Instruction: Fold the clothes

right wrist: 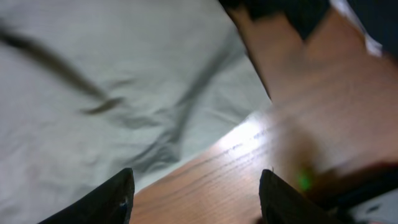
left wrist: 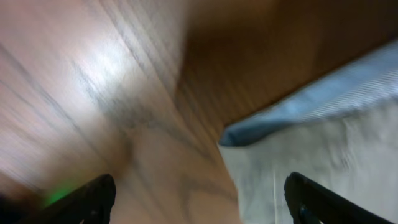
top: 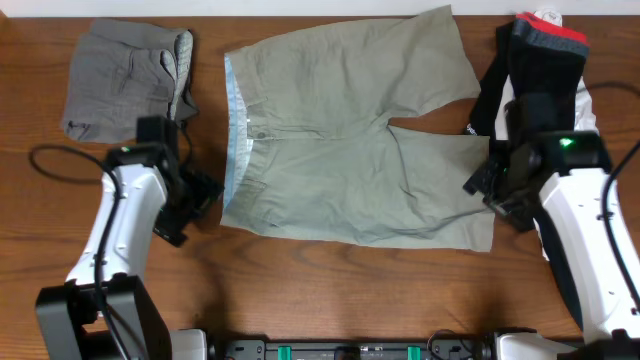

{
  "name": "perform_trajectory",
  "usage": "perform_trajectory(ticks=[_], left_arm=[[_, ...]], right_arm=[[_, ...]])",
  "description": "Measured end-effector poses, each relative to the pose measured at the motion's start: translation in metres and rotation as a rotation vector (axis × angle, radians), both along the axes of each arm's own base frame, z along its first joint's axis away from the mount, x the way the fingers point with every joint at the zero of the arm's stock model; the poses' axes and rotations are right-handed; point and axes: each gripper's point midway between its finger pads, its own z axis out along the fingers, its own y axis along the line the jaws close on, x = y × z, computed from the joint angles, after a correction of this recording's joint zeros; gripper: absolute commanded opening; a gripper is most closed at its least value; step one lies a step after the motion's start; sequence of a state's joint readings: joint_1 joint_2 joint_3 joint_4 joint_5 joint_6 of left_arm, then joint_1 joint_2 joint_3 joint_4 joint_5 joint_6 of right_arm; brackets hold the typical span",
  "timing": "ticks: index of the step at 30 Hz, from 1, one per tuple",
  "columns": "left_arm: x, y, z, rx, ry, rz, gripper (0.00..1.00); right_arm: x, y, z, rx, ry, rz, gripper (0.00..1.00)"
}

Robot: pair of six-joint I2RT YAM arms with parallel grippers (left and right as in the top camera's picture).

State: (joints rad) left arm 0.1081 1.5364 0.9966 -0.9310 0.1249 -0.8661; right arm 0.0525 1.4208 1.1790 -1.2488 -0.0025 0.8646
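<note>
Right at my left fingers (left wrist: 87,199) now: they're spread wide, nothing between them but bare wood and a corner of cloth. The picture is blurred, but I can make out the worktop (left wrist: 93,74) shining under me. The shorts (left wrist: 311,162) come in from the right, with the pale blue inside of the waistband showing along the edge. I'm just beside that corner, and I can't tell whether I'm touching it.

Over to my right fingers (right wrist: 118,199): only partly open, gripping nothing. Wrinkled khaki cloth fills the left and the top of that view. Its edge runs slantwise, with bare wood on the lower right and a small green glow on the wood. Something dark sits at the far top edge.

From above, the shorts lie flat and spread out in the middle of the worktop, waistband toward my left and both legs toward my right. My left fingers are at the near corner of the waistband. My right fingers are at the end of the near leg, over its hem.

Farther back on the left, a folded grey garment (top: 125,80) sits well apart from the shorts. On the far right lies a black garment (top: 535,70) with a red band (top: 565,40), next to the end of the far leg.
</note>
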Motion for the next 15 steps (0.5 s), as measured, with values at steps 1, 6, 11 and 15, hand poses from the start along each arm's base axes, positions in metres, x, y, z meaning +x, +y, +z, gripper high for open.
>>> perform_trajectory(ticks=[1, 6, 11, 15], left_arm=[[-0.003, -0.002, -0.009, -0.003, 0.006, 0.072, 0.88], [0.006, -0.005, -0.037, -0.015, -0.065, 0.295, 0.84], [0.02, -0.005, -0.048, -0.039, -0.147, 0.398, 0.8], [0.033, -0.014, -0.047, -0.069, -0.201, 0.4, 0.8]], right_arm=[[-0.005, -0.001, -0.01, -0.007, 0.02, -0.047, 0.61], [-0.005, -0.005, -0.047, -0.021, 0.006, -0.164, 0.62], [-0.014, -0.006, -0.07, -0.029, 0.021, -0.205, 0.62], [-0.016, -0.007, -0.074, -0.032, 0.025, -0.218, 0.62]])
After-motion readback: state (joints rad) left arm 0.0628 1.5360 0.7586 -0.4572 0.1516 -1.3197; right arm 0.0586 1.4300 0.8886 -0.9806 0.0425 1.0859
